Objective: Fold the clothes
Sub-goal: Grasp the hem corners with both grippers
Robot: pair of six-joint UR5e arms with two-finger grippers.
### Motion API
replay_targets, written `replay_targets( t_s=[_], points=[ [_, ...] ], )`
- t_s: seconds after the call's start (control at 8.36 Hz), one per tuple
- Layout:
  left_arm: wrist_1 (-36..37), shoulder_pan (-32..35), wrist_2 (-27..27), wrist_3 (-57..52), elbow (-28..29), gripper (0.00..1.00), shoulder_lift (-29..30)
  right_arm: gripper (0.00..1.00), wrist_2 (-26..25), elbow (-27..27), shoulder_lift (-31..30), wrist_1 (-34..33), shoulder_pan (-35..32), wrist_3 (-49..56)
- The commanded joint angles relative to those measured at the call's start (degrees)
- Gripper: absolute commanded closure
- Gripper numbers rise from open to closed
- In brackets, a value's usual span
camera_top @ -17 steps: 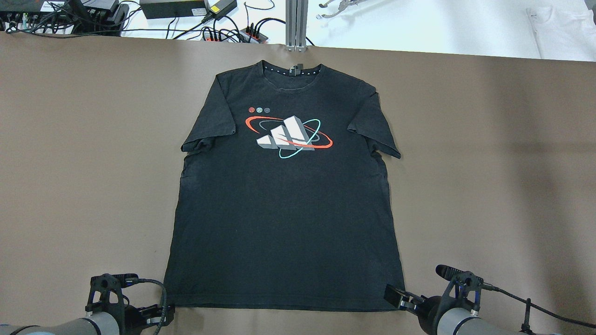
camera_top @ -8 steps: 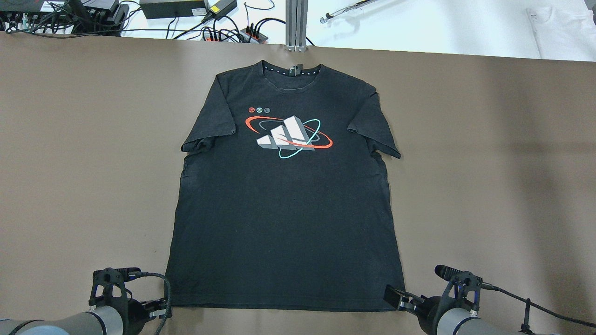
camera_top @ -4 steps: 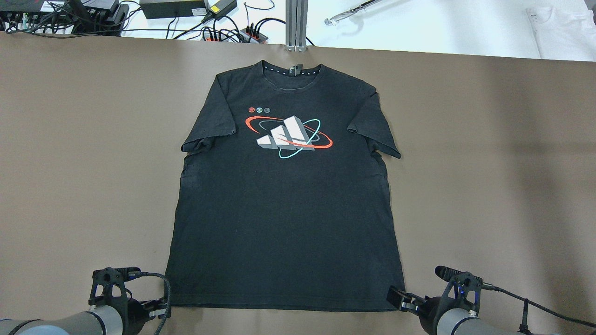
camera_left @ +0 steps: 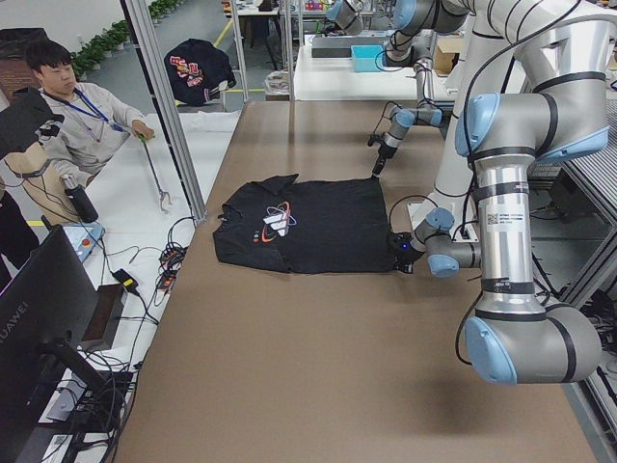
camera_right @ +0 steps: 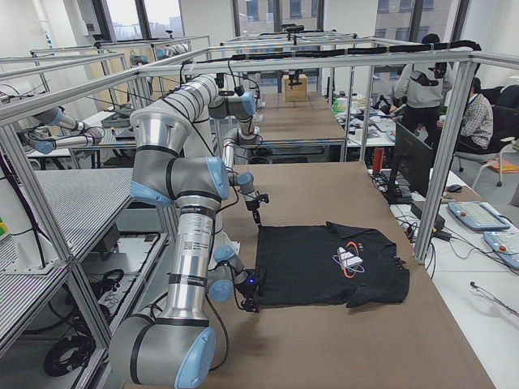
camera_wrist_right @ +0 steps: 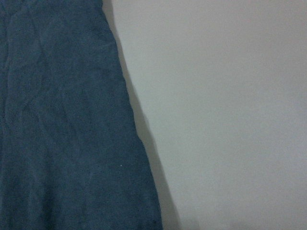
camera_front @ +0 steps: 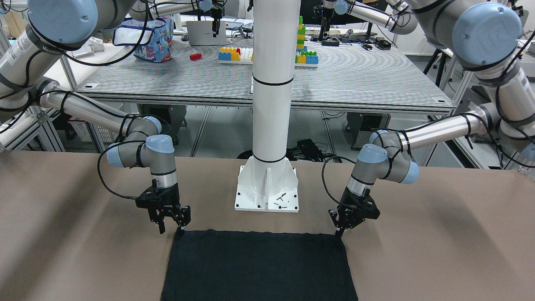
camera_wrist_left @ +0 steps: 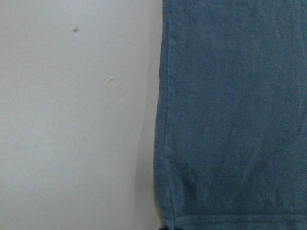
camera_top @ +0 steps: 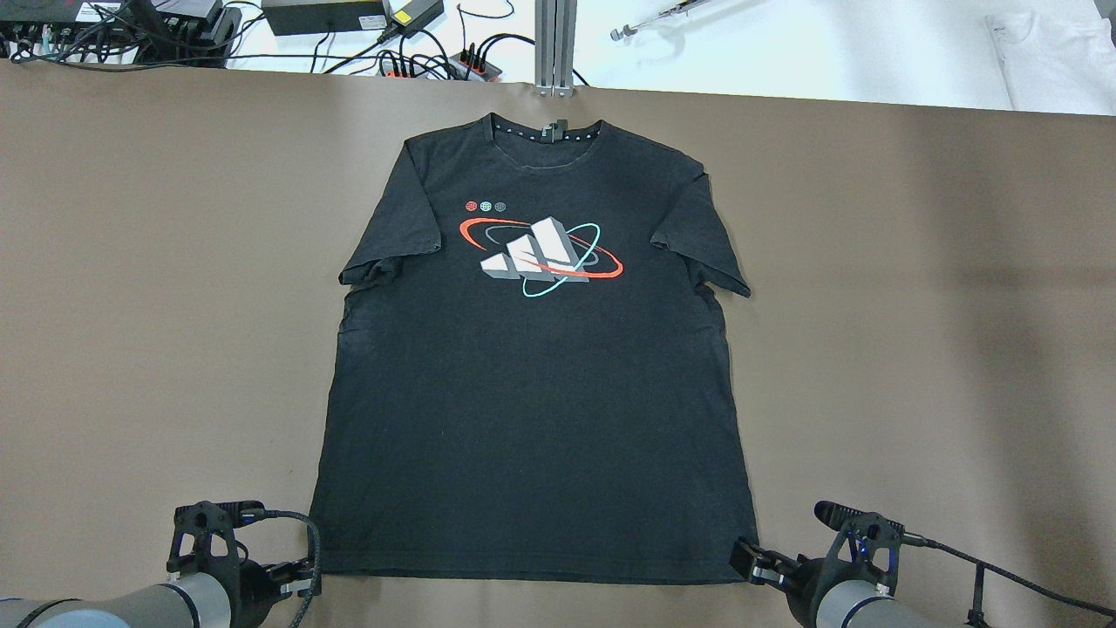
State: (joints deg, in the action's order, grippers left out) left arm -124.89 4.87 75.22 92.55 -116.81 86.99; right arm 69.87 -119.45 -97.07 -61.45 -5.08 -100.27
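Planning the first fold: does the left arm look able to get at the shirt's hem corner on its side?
Likely yes: the left gripper sits right at that hem corner, with nothing between them.

- You have a wide brown table (camera_top: 131, 305) in front of you. Its top is plain and smooth.
- A black T-shirt (camera_top: 532, 392) lies flat on the table, front side up, near the middle.
- The shirt's neck is at the far edge of the table. Its bottom edge is on the robot's side.
- Both short sleeves stick out to the sides.
- A white base plate (camera_front: 267, 190) stands on the table, just behind the shirt's bottom edge.
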Motion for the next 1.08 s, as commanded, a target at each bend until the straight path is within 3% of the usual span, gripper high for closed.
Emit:
replay_targets(
  t_s=[0.0, 0.6, 0.72, 0.84, 0.96],
  points=[
    [0.00, 0.05, 0.02, 0.00, 0.00, 1.00, 0.02, 0.57, -0.52, 0.18, 0.74, -0.07, 0.94, -0.01],
    [0.00, 0.05, 0.02, 0.00, 0.00, 1.00, 0.11, 0.61, -0.52, 0.18, 1.00, -0.07, 0.95, -0.10],
    [0.00, 0.05, 0.02, 0.00, -0.09, 1.00, 0.19, 0.72, -0.52, 0.18, 1.00, -0.07, 0.95, -0.10],
    [0.00, 0.05, 0.02, 0.00, -0.09, 1.00, 0.19, 0.94, -0.52, 0.10, 1.00, -0.07, 0.95, -0.10],
    [0.00, 0.05, -0.07, 0.00, -0.18, 1.00, 0.19, 1.00, -0.61, 0.10, 1.00, -0.07, 0.95, -0.10]
  ],
)
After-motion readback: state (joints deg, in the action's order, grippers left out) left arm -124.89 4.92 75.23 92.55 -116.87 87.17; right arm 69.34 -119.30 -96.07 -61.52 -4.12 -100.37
